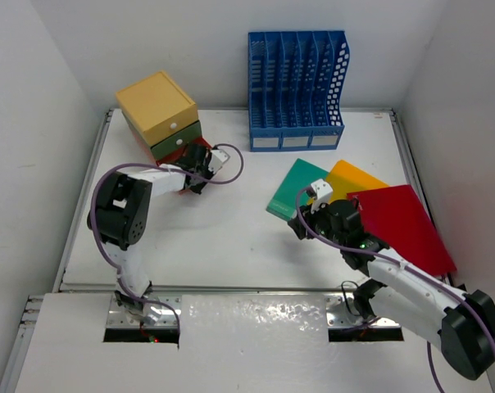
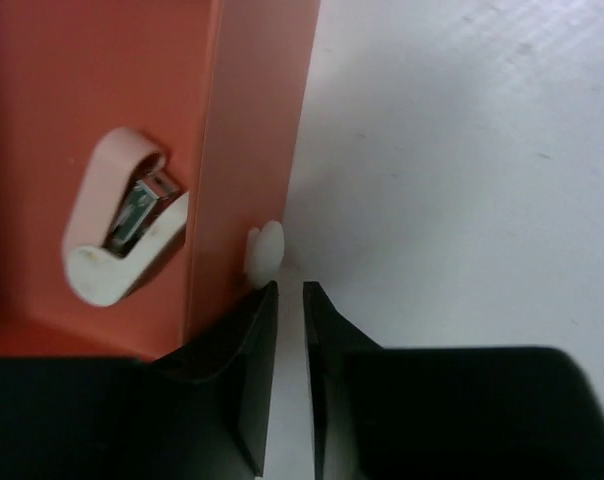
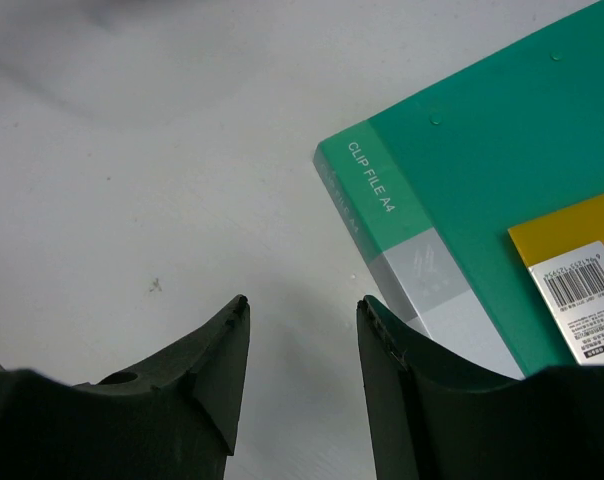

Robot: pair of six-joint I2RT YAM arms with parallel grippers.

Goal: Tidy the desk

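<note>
the desk [image 1: 231, 237] is the white tabletop that fills the walled enclosure, with both arm bases at its near edge. at its back left corner stands a drawer box [image 1: 157, 102], yellow on top, green in the middle, orange at the bottom. a blue file rack [image 1: 297, 90] stands upright against the back wall, right of centre.

left gripper [image 1: 200, 168]: positioned at the front of the orange drawer [image 2: 102, 80], low at the foot of the box. in the wrist view its two black fingers [image 2: 232, 350] are almost together, with only a thin slit between them and nothing in that slit. a small white knob [image 2: 265, 248] on the drawer's front panel sits just ahead of the fingertips. a loose white item inside the open drawer lies off to one side and is not gripped.

right gripper [image 1: 306, 217]: positioned above bare desk surface at the near left corner of a green folder [image 1: 292, 192]. its fingers [image 3: 202, 370] stand moderately apart and hold nothing. the folder spine reads "clip file a4".

three folders lie flat and fanned on the right half of the desk. the green folder is lowest. a yellow folder [image 1: 354, 178] overlaps it and carries a barcode label [image 3: 582, 300]. a red folder [image 1: 403, 225] lies on top, nearest the right rail.
</note>
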